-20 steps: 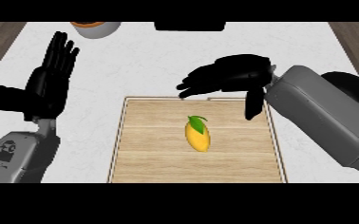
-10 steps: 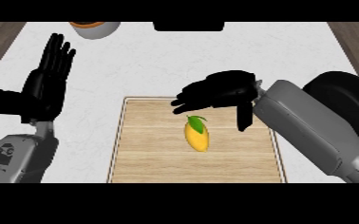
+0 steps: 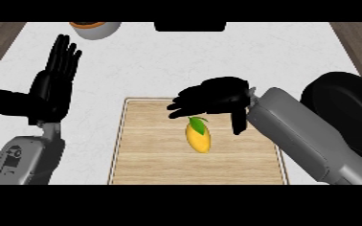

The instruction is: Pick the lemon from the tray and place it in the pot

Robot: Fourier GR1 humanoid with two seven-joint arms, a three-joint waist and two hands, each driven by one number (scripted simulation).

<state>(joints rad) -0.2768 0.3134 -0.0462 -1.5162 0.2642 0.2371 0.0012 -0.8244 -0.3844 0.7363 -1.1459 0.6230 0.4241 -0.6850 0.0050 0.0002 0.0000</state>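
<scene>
1. Lemon (image 3: 199,135) is seen lying flat near the middle of the wooden tray (image 3: 141,163), green leaf at its far end, untouched.
2. Long axis is judged to run roughly toward and away from the robot, tilted slightly, with the far end a little to the left.
3. Right hand (image 3: 212,99) is held over the tray's far edge, just beyond the lemon's leaf end; fingers are spread and only loosely bent, thumb pointing down beside the fruit, nothing held.
4. Lemon lies just nearer the robot than that hand, so a short pull back and a drop would be needed before fingers can be closed across the short axis.
5. Left hand (image 3: 53,84) is resting open, fingers up, at the left of the view, well apart from the tray; right hand is clearly the nearer one.
6. Pot (image 3: 96,28) is only partly seen at the worktop's (image 3: 283,62) right side, beside the tray.
</scene>
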